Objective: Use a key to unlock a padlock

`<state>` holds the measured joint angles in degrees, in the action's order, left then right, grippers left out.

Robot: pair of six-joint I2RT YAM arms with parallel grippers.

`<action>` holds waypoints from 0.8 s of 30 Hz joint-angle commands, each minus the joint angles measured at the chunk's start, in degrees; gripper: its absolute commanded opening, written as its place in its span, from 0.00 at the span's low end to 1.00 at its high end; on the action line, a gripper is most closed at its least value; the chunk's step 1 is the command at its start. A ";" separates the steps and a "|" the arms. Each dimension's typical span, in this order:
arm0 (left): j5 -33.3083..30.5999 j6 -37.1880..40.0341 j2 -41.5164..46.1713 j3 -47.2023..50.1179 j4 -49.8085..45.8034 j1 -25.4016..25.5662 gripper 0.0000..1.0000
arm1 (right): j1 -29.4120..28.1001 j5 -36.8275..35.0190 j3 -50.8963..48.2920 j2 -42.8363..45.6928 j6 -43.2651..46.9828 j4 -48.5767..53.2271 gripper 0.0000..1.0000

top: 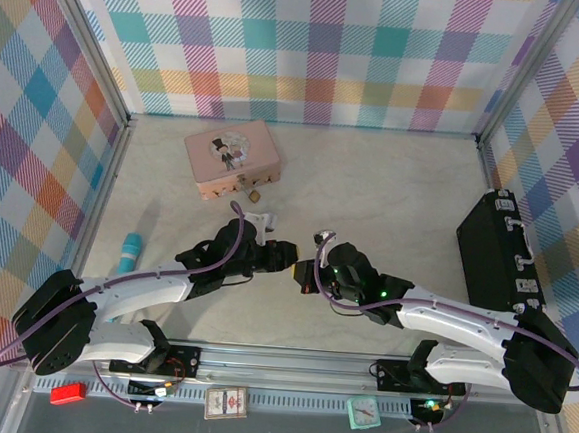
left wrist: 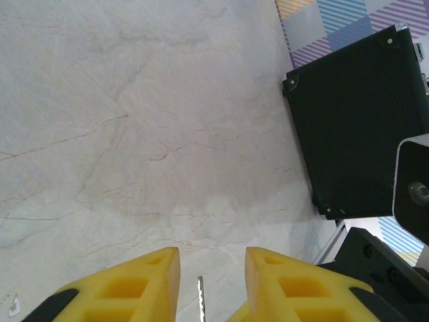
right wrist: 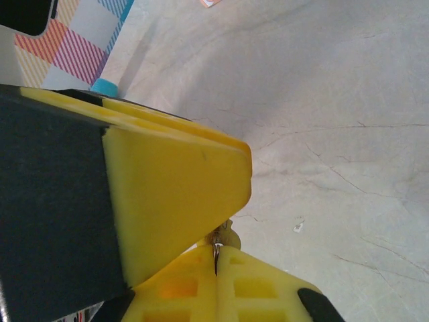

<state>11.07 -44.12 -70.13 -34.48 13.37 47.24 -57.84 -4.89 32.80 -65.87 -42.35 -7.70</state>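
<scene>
From high above the near edge, the top camera takes in the whole pale marbled tabletop. Both wrist cameras hover close over that surface, left facing right, right facing left.

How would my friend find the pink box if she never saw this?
Look at the far plaid wall, then down to the table just before it, left of centre. The pink box lies there, pink with a picture on its lid, unlike the plain black case at the right.
</scene>
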 commanded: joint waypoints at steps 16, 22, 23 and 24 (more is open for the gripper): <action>-2.03 -1.40 -0.06 -1.29 -2.23 0.76 0.00 | -0.67 -2.51 2.14 -0.28 0.44 -0.28 0.00; -10.03 -9.55 4.07 0.31 -3.11 0.75 0.00 | -0.47 -10.64 -0.85 3.12 -5.88 0.66 0.26; -11.61 -11.58 5.13 0.68 -3.16 0.76 0.00 | 0.33 -10.64 -1.29 4.42 -9.39 1.04 0.32; -13.18 -13.59 6.20 1.07 -3.39 0.75 0.00 | 1.84 -8.60 -2.01 5.75 -13.79 0.55 0.35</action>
<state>4.08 -51.31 -67.24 -34.50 10.72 47.62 -57.78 -11.33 32.18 -63.59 -47.42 -6.85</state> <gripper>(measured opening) 0.045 0.335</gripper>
